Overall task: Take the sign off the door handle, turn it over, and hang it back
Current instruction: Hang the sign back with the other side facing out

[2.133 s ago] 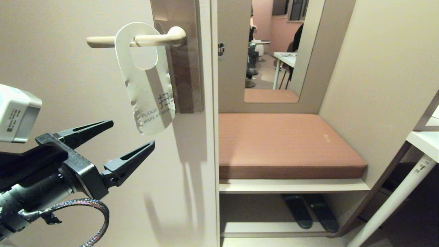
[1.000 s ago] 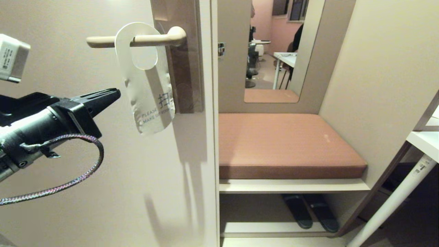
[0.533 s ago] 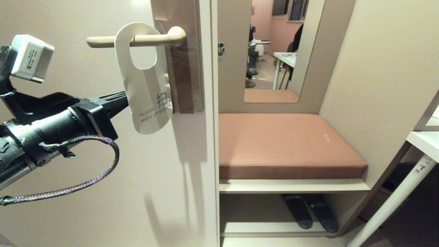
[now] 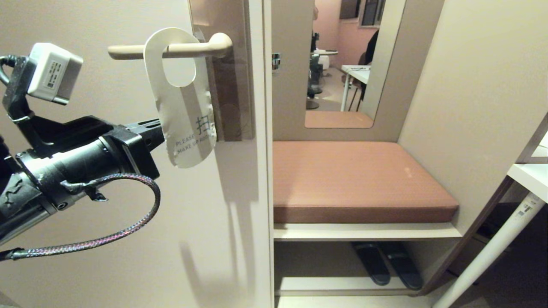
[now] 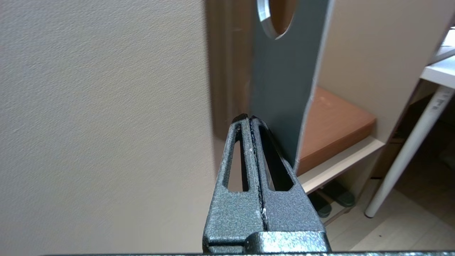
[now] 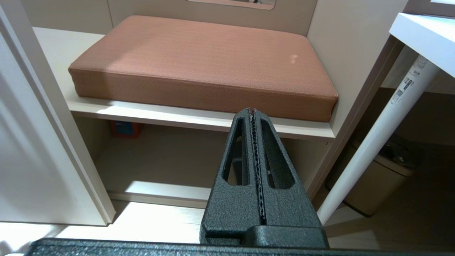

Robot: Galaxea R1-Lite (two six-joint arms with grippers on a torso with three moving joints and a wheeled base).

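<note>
Left claw (image 4: 159, 128), pressed together on the sign's (image 4: 184, 107) lower left edge.

Warm indoor light from above; sign (image 4: 184, 107) casts long soft shadows down door (image 4: 107, 239); head view sharp, edges slightly bowed.

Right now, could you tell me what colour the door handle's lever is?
Cream-beige; the door handle shows best in the head view, with the sign hanging on it.
</note>
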